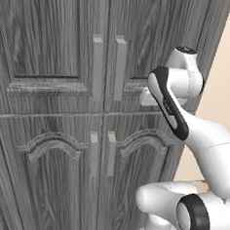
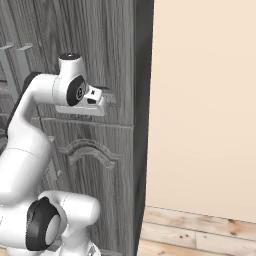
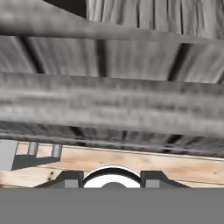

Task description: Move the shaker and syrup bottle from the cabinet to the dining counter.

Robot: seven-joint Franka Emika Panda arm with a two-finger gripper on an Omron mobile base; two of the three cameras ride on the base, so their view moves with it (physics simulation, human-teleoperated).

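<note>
The white arm rises from the base and reaches its hand up against the right upper door of the cabinet, whose doors all stand shut with pale bar handles, though I cannot tell how the fingers stand.

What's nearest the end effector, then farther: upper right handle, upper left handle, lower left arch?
Left base view, from end effector:
1. Pale grey bar handle, upper right.
2. Matching grey bar handle, upper left.
3. Curved grey wood arch, lower left.
</note>
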